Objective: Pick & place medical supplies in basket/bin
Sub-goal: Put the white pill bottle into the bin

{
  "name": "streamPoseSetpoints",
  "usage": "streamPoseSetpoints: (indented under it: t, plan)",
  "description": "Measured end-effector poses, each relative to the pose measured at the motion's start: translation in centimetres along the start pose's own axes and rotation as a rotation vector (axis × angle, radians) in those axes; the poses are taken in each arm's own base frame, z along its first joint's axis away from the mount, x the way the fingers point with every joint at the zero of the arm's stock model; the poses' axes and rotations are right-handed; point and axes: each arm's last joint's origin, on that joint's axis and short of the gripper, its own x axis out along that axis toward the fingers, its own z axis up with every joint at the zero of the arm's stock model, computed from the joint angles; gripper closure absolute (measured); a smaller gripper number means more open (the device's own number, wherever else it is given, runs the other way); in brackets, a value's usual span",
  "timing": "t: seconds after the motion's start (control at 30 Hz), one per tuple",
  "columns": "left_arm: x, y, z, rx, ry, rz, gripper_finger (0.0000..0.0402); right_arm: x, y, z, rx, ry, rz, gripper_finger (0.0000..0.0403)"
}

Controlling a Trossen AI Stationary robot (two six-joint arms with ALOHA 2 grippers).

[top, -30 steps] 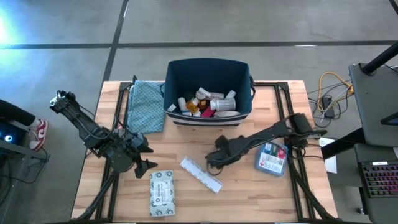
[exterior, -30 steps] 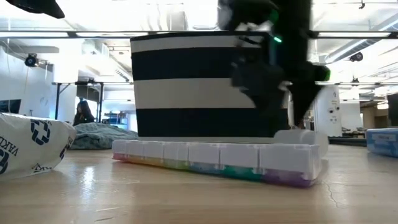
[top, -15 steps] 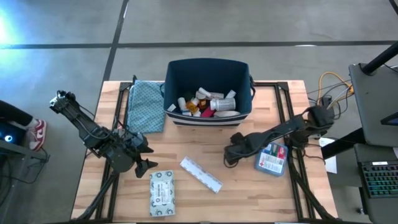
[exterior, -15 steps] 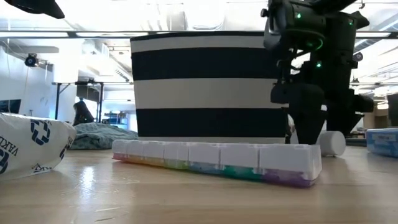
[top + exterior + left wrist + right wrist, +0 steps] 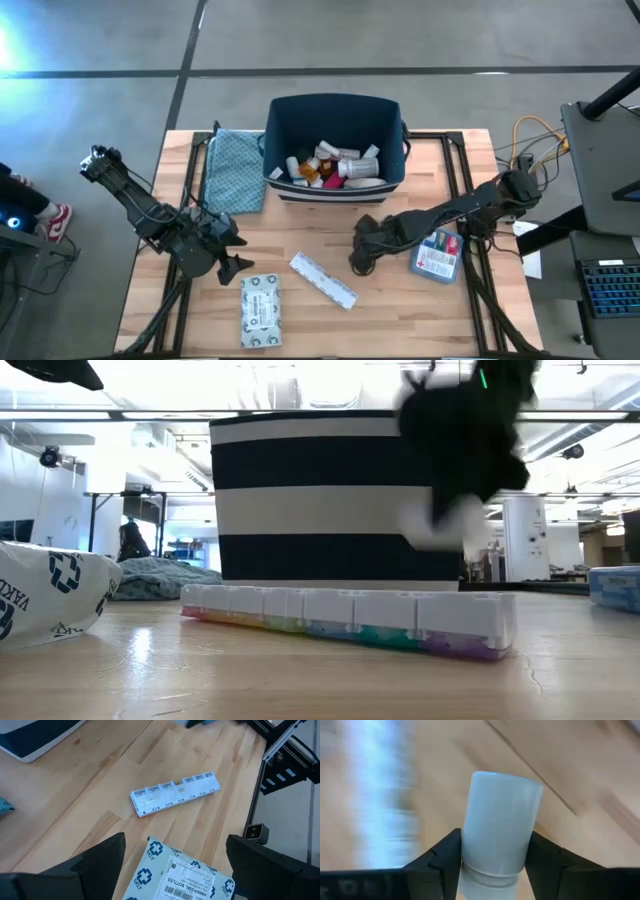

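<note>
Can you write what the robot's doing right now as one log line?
right gripper: shut on white bottle, lifted | left gripper: open, waiting | bin: part-filled

— What's in front of your left gripper (image 5: 172, 865)?
— Its two dark fingers (image 5: 100, 857) stand apart above your wooden table (image 5: 90, 795). A white pill organizer (image 5: 175, 795) lies flat; a white printed packet (image 5: 180, 875) sits well below the fingers.

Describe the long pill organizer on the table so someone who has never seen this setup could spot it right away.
Start at the navy-blue bin at the table's far edge, then look to the bare wood in front of it. The pill organizer lies there at a slant, between the white printed packet and the right gripper. It alone is a long white strip of small lidded compartments with rainbow-tinted bases.
</note>
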Motion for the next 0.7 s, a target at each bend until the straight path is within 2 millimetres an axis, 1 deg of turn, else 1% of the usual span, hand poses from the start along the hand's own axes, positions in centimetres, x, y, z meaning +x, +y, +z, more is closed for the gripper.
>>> streamPoseSetpoints:
  t: [0.1, 0.2, 0.27, 0.3, 0.33, 0.4, 0.43, 0.53, 0.63, 0.7]
  plan:
    - [0.0, 0.0, 0.0, -0.001, 0.0, 0.0, 0.0078, -3.6, 3.0, 1.9, -0.081, -0.114, 0.117, 0.0241]
    - [0.0, 0.0, 0.0, -0.003, -0.002, -0.003, 0.0078, -7.8, 5.1, 4.4, -0.114, -0.295, 0.179, 0.0228]
    - [0.0, -0.1, 0.0, -0.012, -0.004, -0.011, 0.0078, -10.5, 5.5, 6.5, -0.108, -0.452, 0.156, 0.0217]
    - [0.0, -0.1, 0.0, -0.02, -0.003, -0.01, 0.0078, -11.7, 5.3, 7.7, -0.1, -0.519, 0.125, 0.0213]
    - [-0.1, -0.1, 0.0, -0.029, -0.002, -0.012, 0.0078, -12.7, 4.9, 9.0, -0.095, -0.568, 0.092, 0.021]
    - [-0.2, -0.2, 0.1, -0.036, -0.003, -0.017, 0.0078, -14.2, 3.3, 11.8, -0.067, -0.612, 0.042, 0.0207]
    - [-0.3, -0.3, 0.2, -0.038, -0.004, -0.02, 0.0078, -14.7, 2.3, 13.1, -0.044, -0.619, 0.014, 0.0206]
    - [-0.3, -0.3, 0.2, -0.044, -0.003, -0.02, 0.0078, -15.3, -1.1, 16.5, -0.016, -0.612, -0.086, 0.0198]
    - [-0.3, -0.1, 0.0, -0.07, 0.01, 0.003, 0.0078, -15.3, -4.1, 18.9, 0.021, -0.548, -0.137, 0.0176]
    - [-0.1, 0.2, -0.4, -0.109, 0.028, 0.04, 0.0078, -15.3, -5.4, 19.7, 0.036, -0.504, -0.165, 0.0157]
